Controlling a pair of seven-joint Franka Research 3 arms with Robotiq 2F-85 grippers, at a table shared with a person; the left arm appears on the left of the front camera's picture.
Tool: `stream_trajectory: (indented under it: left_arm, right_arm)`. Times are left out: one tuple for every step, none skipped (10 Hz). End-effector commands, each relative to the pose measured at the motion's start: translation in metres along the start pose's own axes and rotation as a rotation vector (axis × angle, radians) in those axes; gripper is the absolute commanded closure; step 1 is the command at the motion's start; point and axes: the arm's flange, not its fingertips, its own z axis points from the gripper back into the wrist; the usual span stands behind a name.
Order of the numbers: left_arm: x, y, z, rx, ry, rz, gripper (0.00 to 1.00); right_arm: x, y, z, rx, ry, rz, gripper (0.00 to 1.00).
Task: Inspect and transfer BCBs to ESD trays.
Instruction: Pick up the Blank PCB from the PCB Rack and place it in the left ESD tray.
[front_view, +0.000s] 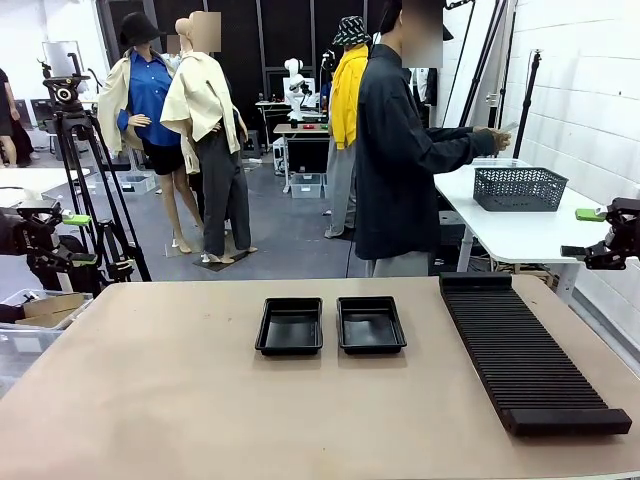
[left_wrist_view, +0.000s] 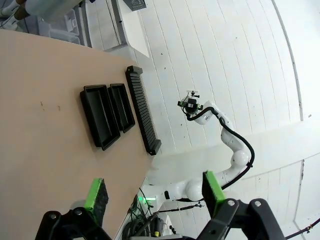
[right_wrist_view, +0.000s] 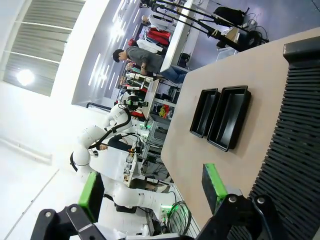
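Observation:
Two empty black ESD trays (front_view: 290, 325) (front_view: 371, 323) lie side by side at the middle of the tan table (front_view: 200, 400). No BCBs are in view. My left gripper (front_view: 80, 238) hangs open off the table's left side, well above it. Off the right side, my right gripper (front_view: 585, 233) is open too. In the left wrist view the open left gripper (left_wrist_view: 154, 191) points nearly level across the table, with both trays (left_wrist_view: 100, 117) (left_wrist_view: 122, 106) in view from afar. The right gripper (right_wrist_view: 151, 192) holds nothing, and the trays (right_wrist_view: 205, 112) (right_wrist_view: 230, 117) lie far beyond its fingers.
A long ribbed black rack (front_view: 525, 350) lies along the table's right side. A person in a dark shirt (front_view: 400, 160) stands at the far edge, turned toward a white side table (front_view: 520, 230) carrying a dark mesh basket (front_view: 520, 188). A tripod (front_view: 85, 180) stands back left.

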Motion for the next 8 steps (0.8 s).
stream_trajectory:
  left_arm:
    - [0.0008,-0.0026,0.0006,-0.001,-0.003,0.011,0.00]
    - [0.0008,-0.0026,0.0006,-0.001,-0.003,0.011,0.00]
    - [0.0008,-0.0026,0.0006,-0.001,-0.003,0.011,0.00]
    - [0.0008,-0.0026,0.0006,-0.001,-0.003,0.011,0.00]
    - [0.0008,-0.0026,0.0006,-0.001,-0.003,0.011,0.00]
    - [0.0008,-0.0026,0.0006,-0.001,-0.003,0.011,0.00]
    - [0.0008,-0.0026,0.0006,-0.001,-0.003,0.011,0.00]
    - [0.0008,-0.0026,0.0006,-0.001,-0.003,0.011,0.00]
  right_arm:
    - [-0.0013,-0.0006,0.0000,0.001,-0.002,-0.004,0.00]
    - [-0.0013,-0.0006,0.0000,0.001,-0.002,-0.004,0.00]
    - [-0.0013,-0.0006,0.0000,0.001,-0.002,-0.004,0.00]
    - [-0.0013,-0.0006,0.0000,0.001,-0.002,-0.004,0.00]
    - [-0.0013,-0.0006,0.0000,0.001,-0.002,-0.004,0.00]
    - [-0.0013,-0.0006,0.0000,0.001,-0.002,-0.004,0.00]
    - [-0.0013,-0.0006,0.0000,0.001,-0.002,-0.004,0.00]
    - [-0.0013,-0.0006,0.0000,0.001,-0.002,-0.004,0.00]
